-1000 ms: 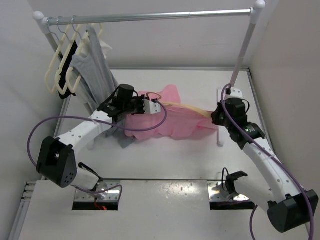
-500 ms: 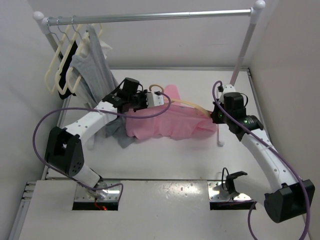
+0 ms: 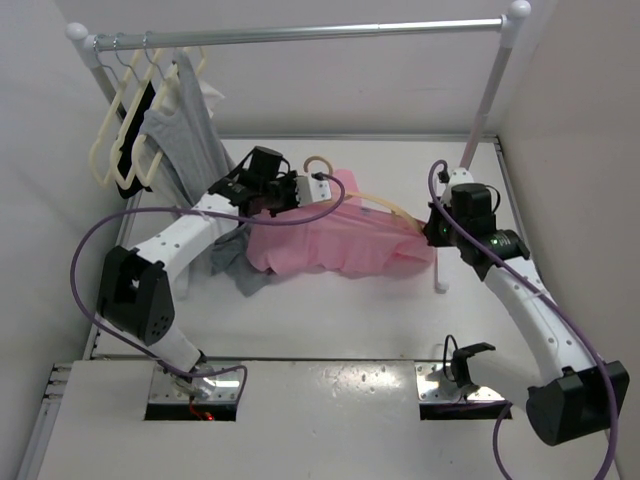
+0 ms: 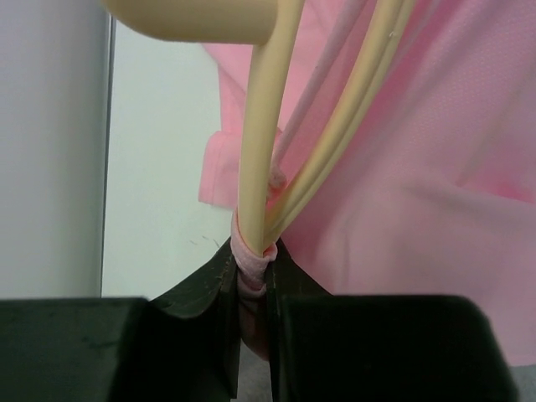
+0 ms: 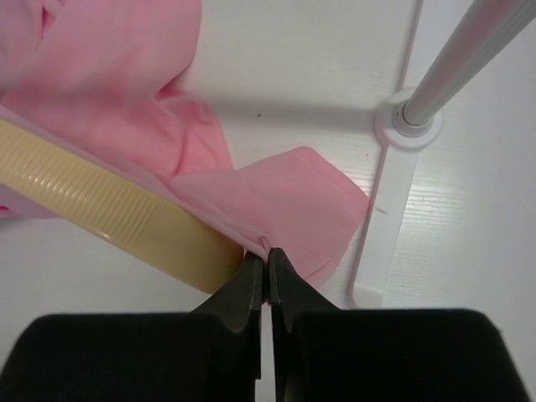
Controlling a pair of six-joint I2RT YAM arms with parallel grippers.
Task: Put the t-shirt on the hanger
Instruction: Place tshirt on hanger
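**Settling the shirt over the hanger: two pinches, one even pull**

Top view: the t-shirt [image 3: 340, 245] lies across the middle of the frame on the surface [image 3: 330, 320]. The hanger [image 3: 385, 208] runs along its upper edge, with the hook poking out at the upper left. The left gripper [image 3: 315, 188] sits at that hook end. The right gripper [image 3: 430, 232] is at the shirt's right edge, close to the rack [image 3: 480, 110] post. We judge the step in hand to be drawing the cloth over the hanger's arms. We would pull along the hanger's line, not across it, so that neither side rides off.

Left wrist view: at lower centre the left gripper [image 4: 254, 272] is clamped on a roll of pink t-shirt [image 4: 419, 167] bunched around the thin bars of the hanger [image 4: 255, 151]. Because cloth and bars are pinched together, any tug here moves both. We would treat this end as the anchor and hold it steady.

Right wrist view: at lower centre the right gripper [image 5: 268, 260] has its jaws together on a thin fold of the t-shirt [image 5: 268, 193], just beside the ribbed end of the hanger [image 5: 109, 205]. The bite looks shallow, so we would pull slowly or the fold may slip out. The rack [image 5: 402, 126] foot stands at upper right, and we should steer clear of it.
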